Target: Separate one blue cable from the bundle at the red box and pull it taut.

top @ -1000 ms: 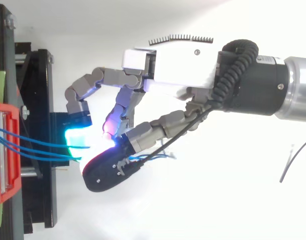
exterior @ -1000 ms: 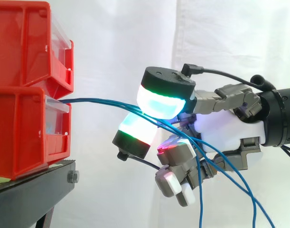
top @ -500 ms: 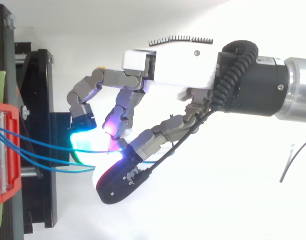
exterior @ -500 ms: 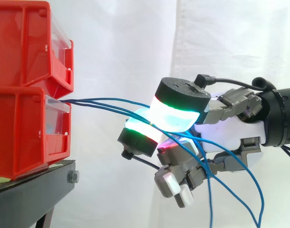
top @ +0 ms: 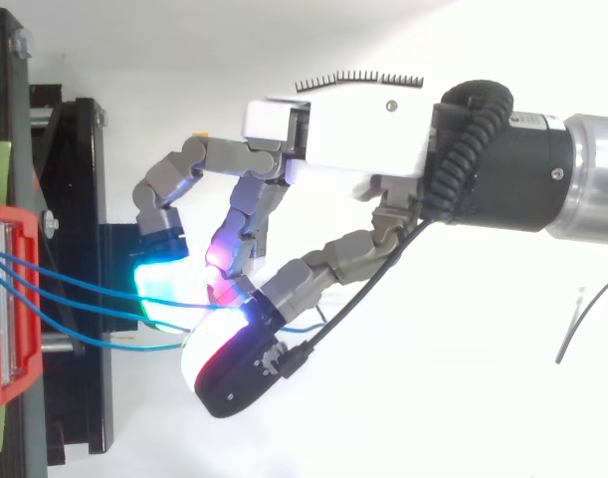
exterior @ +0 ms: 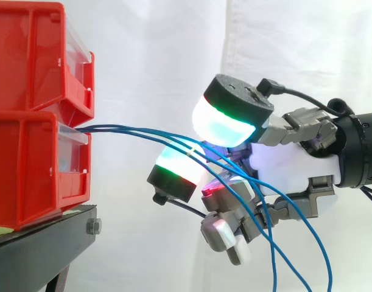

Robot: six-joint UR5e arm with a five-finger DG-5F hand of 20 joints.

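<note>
Three blue cables [exterior: 137,132] leave the lower red box [exterior: 33,167] and run right into my hand [exterior: 289,164]. They cross the green-glowing finger pad [exterior: 173,167] and pass under the thumb pad [exterior: 225,121], which sits tilted just above them. Behind the pads they sag in loose loops [exterior: 295,243] toward the bottom edge. From above, the cables [top: 75,289] fan out from the box front [top: 5,299] and meet between the cyan pad [top: 164,294] and the thumb tip [top: 229,363]. The other fingers are curled below.
A second red box [exterior: 33,58] is stacked on the lower one, both on a black stand [exterior: 39,246]. The stand's frame [top: 80,269] lies under the cables in the top view. A white curtain hangs behind.
The thumb has lifted and tipped upward off the finger pad, loosening the tight pinch seen a second ago. The cables have spread slightly and sag more behind the hand.
</note>
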